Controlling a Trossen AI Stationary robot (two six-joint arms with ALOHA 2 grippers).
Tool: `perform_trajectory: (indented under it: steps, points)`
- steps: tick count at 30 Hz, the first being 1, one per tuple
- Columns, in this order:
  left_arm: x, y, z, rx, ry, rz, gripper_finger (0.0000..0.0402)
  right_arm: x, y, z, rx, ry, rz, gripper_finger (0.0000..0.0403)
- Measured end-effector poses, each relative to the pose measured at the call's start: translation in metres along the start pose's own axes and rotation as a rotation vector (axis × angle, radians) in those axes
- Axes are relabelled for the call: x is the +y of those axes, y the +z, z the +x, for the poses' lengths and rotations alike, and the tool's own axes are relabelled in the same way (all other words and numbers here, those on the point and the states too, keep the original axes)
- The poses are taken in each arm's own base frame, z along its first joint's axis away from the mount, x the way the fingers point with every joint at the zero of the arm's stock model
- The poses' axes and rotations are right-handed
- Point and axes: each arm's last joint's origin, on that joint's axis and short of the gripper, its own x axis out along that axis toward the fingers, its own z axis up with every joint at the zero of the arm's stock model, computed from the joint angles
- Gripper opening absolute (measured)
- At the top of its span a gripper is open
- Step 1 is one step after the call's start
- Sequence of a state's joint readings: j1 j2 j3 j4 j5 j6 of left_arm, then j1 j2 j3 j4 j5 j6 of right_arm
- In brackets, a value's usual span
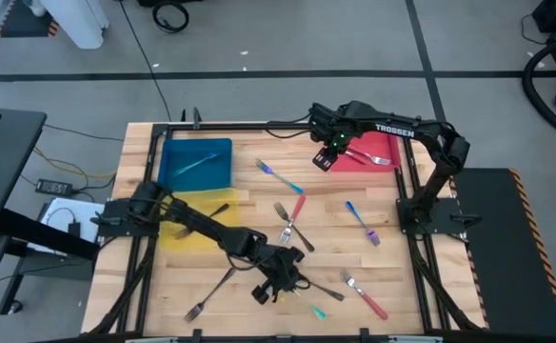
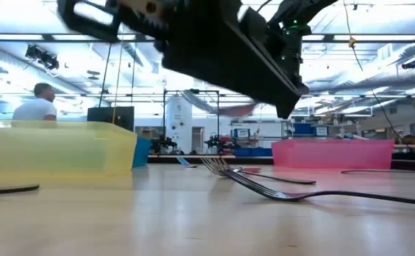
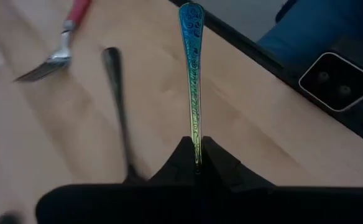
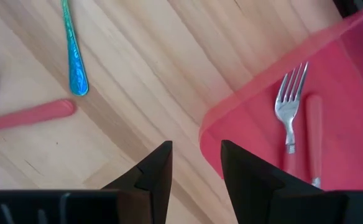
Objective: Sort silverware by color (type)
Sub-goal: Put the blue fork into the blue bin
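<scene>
Left hand (image 1: 280, 270) low over the near middle of the desk (image 1: 259, 205), clenched on a fork handle (image 3: 192, 74): slim metal, embossed scrollwork, blue at the tip shading to yellow-green where the fingers (image 3: 222, 165) pinch it. Beside it a plain dark grey handle (image 3: 116, 99) and a pink-handled fork (image 3: 63, 37) with silver tines, both flat on the pale planked wood.

Right hand (image 1: 333, 152) at the far side, just at the edge of the red tray (image 1: 385, 145), fingers (image 4: 153, 168) parted and holding nothing. Red tray is translucent plastic; in it two forks (image 4: 290, 106) with pink handles lying side by side.

Blue tray (image 1: 178, 170) holds one blue-green fork (image 1: 199, 164). Yellow tray (image 1: 175, 233) shows a dark fork (image 1: 216, 211) at its far corner.

Loose on the desk, roughly counted: two blue-handled, two pink-handled, about four grey forks; the cluster under the left hand is hard to separate.
</scene>
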State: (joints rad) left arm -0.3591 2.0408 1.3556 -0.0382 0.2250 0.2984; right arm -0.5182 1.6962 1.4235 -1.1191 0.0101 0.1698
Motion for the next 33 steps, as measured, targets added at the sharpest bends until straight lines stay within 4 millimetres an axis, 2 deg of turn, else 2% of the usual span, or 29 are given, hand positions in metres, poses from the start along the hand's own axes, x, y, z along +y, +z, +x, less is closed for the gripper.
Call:
perform_trajectory:
  steps: [6,17,20,26,33]
  points:
    - [0.018,0.009,-0.037,0.024,0.048,-0.033,0.0008,0.0,0.0,0.0,0.0,0.001,-0.095,0.0144]
    - [0.043,0.014,-0.112,0.111,0.162,-0.124,0.0009,0.0,-0.002,0.0,0.019,0.002,-0.201,0.0144]
    - [0.048,0.014,-0.13,0.125,0.205,-0.203,0.0009,0.0,-0.003,0.0,0.027,0.002,-0.223,0.0144]
    - [0.047,0.007,-0.168,0.224,0.246,-0.299,0.001,-0.001,-0.005,0.0,0.049,0.001,-0.257,0.0144]
    - [0.058,-0.005,-0.22,0.288,0.365,-0.378,0.001,-0.001,-0.004,0.0,0.049,0.001,-0.277,0.0144]
